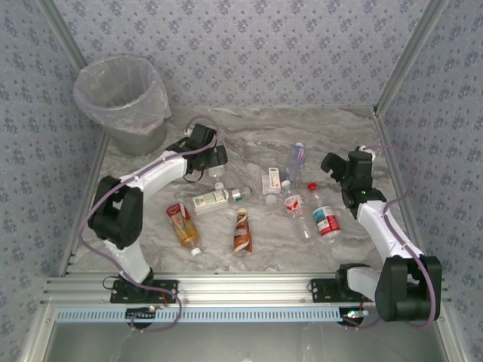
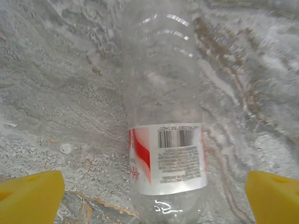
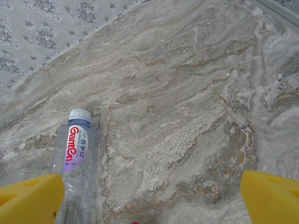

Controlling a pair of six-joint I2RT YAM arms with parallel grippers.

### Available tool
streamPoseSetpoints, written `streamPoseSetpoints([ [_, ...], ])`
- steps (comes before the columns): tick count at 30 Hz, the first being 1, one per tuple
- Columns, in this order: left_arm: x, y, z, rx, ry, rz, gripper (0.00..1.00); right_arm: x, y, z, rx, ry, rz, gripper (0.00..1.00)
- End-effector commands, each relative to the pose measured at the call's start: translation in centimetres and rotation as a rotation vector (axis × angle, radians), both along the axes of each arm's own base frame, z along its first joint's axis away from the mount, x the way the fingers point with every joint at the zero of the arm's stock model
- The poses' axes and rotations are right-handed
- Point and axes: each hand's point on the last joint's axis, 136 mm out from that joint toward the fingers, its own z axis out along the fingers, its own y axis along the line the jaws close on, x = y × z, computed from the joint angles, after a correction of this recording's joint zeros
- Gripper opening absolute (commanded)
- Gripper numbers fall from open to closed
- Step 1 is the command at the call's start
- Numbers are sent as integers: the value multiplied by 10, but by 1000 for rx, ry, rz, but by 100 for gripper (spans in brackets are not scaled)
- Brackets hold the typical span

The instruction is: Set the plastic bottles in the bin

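On the tabletop (image 2: 56, 93), a clear red-labelled bottle (image 2: 163, 116) is lying centred between the wide-spread jaws of the left gripper (image 2: 153, 198) hovering above

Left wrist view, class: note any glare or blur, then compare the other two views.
Left wrist: glare streaks on the clear bottle, its far end soft. Right wrist: crisp, the capped bottle label readable. Top external: even light, only faint shadows on the table.
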Motion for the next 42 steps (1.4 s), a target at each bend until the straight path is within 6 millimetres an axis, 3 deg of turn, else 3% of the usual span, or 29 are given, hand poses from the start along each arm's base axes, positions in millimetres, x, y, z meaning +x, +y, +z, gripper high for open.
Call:
streamPoseSetpoints([
  [1, -2, -6, -15, 33, 79, -13, 99, -3, 1, 15, -13, -8, -6, 99],
  [8, 21, -5, -51, 180, 127, -21, 99, -9, 5, 18, -27, 2, 5, 99],
  [16, 49, -12, -67, 213, 124, -7, 98, -12, 8, 20, -69, 19, 41, 99],
  [22, 49, -15, -79, 210, 135, -14, 86, -16, 10, 22, -108, 28, 82, 99],
  [30, 44, -14, -81, 207, 110, -36, 70, -27, 13, 26, -127, 12, 113, 99],
  [42, 35, -28, -60, 123, 43, -156, 56, -24, 44, 39, -92, -49, 250, 99],
])
